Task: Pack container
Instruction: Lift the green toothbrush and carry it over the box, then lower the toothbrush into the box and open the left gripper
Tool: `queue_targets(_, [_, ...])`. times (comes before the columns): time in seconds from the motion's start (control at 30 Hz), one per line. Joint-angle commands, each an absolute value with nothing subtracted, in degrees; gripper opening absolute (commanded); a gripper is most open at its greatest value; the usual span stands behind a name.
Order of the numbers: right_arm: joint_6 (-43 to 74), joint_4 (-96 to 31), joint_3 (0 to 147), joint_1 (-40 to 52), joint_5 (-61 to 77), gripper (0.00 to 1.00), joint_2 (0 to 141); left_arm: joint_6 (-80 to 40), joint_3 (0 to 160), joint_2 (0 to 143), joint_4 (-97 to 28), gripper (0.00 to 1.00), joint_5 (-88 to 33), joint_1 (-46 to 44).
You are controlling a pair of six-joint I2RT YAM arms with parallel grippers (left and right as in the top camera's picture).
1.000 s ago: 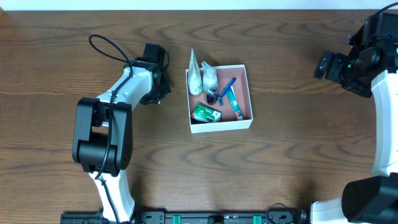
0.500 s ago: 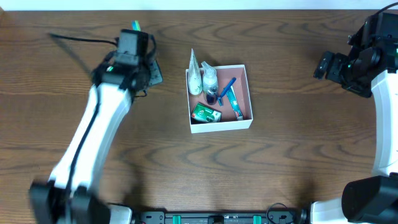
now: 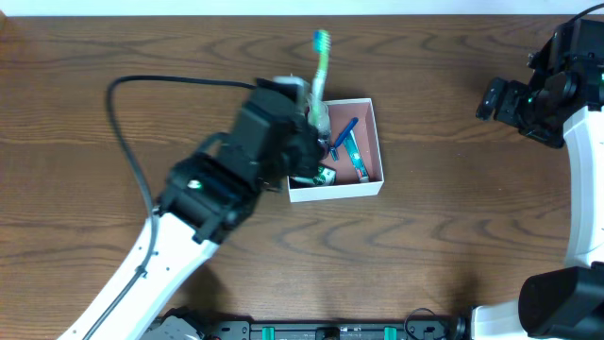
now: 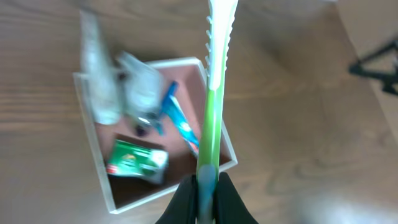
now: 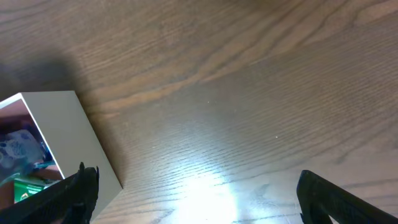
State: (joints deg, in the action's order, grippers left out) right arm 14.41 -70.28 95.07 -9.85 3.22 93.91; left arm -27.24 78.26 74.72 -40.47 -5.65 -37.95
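Table: dark wood-grain table (image 3: 453,217) is seen from above, with the white-walled container (image 3: 340,190) set at its middle.
Left fingers: the left fingers (image 4: 185,200) are pinched narrow on a green toothbrush (image 4: 211,118), held over the container, its teal head carried past the far wall.
Contents: a green packet (image 4: 137,160), a blue-handled item (image 4: 177,121) and a clear bottle (image 4: 140,87) are laid inside the container.
Right fingers: the right fingers (image 5: 78,190) are spread wide, well apart from the container.
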Motion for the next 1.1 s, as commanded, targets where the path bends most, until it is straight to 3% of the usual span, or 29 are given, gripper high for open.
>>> queue_targets(0.0, [13.87, -70.30, 95.46, -9.78, 3.42, 0.99, 94.04, -31.24, 78.46, 78.43, -40.23, 0.06, -2.39, -41.85])
queue_targets(0.47, [13.87, -70.30, 95.46, -9.78, 3.40, 0.99, 94.04, -38.70, 78.46, 96.31, -35.38, 0.06, -2.11, -46.54])
queue_targets(0.93, [13.87, -70.30, 95.46, -9.78, 3.40, 0.99, 94.04, -41.06, 78.46, 101.93, -34.26, 0.06, 0.27, -46.30])
queue_targets(1.07, [13.87, -70.30, 95.46, -9.78, 3.40, 0.99, 94.04, -41.06, 78.46, 101.93, -33.87, 0.12, 0.71, -46.19])
